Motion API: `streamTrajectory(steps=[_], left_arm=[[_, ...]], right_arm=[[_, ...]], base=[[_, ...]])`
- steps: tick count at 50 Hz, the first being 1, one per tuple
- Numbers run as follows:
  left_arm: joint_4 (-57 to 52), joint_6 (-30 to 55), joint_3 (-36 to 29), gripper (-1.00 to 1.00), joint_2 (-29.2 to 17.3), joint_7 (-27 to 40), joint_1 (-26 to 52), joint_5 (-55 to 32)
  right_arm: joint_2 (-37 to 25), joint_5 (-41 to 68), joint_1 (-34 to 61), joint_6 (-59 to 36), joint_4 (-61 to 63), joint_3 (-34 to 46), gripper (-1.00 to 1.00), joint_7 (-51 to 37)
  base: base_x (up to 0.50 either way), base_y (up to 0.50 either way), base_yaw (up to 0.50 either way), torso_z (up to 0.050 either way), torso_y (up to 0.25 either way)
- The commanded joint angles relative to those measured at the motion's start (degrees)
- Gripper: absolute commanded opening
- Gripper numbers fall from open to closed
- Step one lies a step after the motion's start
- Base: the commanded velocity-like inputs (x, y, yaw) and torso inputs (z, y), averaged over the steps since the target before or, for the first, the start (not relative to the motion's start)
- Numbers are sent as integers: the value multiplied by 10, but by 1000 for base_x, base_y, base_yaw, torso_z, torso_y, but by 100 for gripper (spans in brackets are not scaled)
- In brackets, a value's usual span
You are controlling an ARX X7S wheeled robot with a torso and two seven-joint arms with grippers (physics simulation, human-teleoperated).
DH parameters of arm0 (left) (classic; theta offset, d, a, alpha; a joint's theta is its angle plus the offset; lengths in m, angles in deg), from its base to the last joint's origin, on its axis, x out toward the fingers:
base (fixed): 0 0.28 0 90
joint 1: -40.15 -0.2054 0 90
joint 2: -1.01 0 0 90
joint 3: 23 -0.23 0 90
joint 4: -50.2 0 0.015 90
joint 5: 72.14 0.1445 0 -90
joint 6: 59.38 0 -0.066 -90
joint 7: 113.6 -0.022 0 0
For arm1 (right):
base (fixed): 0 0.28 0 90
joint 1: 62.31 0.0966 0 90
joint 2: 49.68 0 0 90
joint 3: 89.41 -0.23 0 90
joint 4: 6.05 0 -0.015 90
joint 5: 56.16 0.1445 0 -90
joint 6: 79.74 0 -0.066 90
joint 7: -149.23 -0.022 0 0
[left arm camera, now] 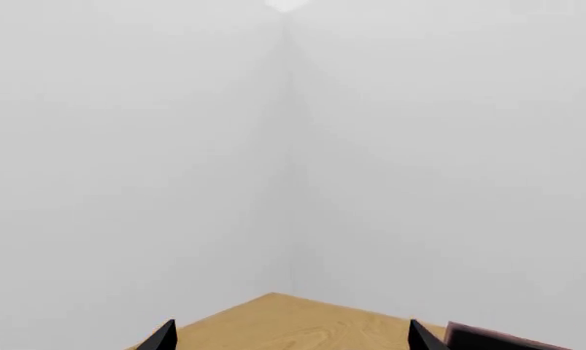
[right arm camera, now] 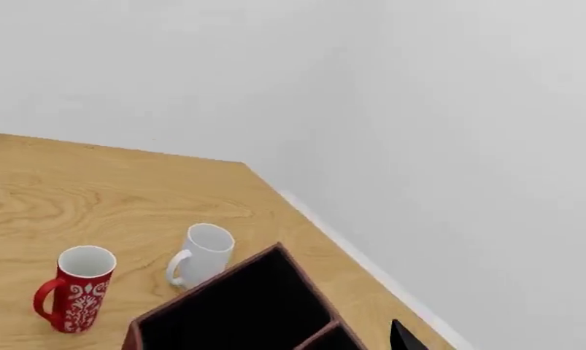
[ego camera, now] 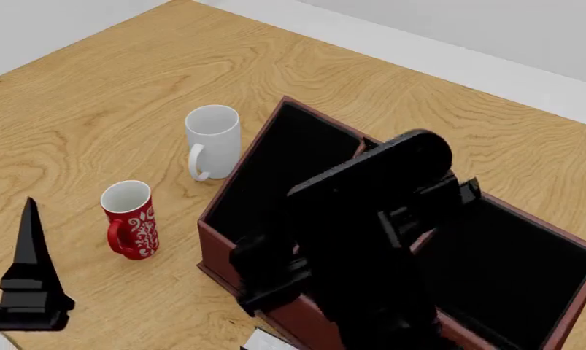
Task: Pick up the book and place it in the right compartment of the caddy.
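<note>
The reddish-brown caddy (ego camera: 225,251) with black lining stands on the wooden table, and its top also shows in the right wrist view (right arm camera: 239,313). My black right arm (ego camera: 371,240) reaches over its middle and hides the right gripper from the head view. The right compartment (ego camera: 511,273) lies just right of that arm. Only one right fingertip (right arm camera: 403,337) shows, above the caddy's dividers; the other is lost against the black lining. My left gripper (left arm camera: 290,337) is open and empty at the table's near left. The book is not recognisable in any view.
A white mug (ego camera: 213,140) stands left of the caddy's far end, and a red patterned mug (ego camera: 131,217) stands nearer me. A reddish-dark edge (left arm camera: 497,337) shows beside the left fingertips. A small pale sliver (ego camera: 265,340) lies at the caddy's front.
</note>
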Motion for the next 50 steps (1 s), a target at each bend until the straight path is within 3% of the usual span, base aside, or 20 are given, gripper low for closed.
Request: streamTrajectory(steps=[1,7,11,26,37,50], left_arm=[[-8,4,12,100,-5,4,1,-13],[-9,5,13,100,-6,5,2,-16],[-13,3,12,100,-8,5,0,-16],[-18,5,12,100,-12,8,-1,-20],[-21,4,6,100,-13,10,-3,-19],[-15,-3,1,100,-14,10,-4,-17]], right_arm=[[12,86,127,-153,-78,-14,100,82],[-47,387,163,-153,-149,-18,100,-113],[-69,531,178,-151,-209,-6,100,-195],[-96,660,197,-143,-242,43,100,-280],[-110,694,178,-132,-262,75,100,-304],[-114,617,169,-83,-299,160,100,-230]], base=[[0,0,0,0,0],[0,0,0,0,0],[0,0,0,0,0],[0,0,0,0,0],[0,0,0,0,0],[0,0,0,0,0]])
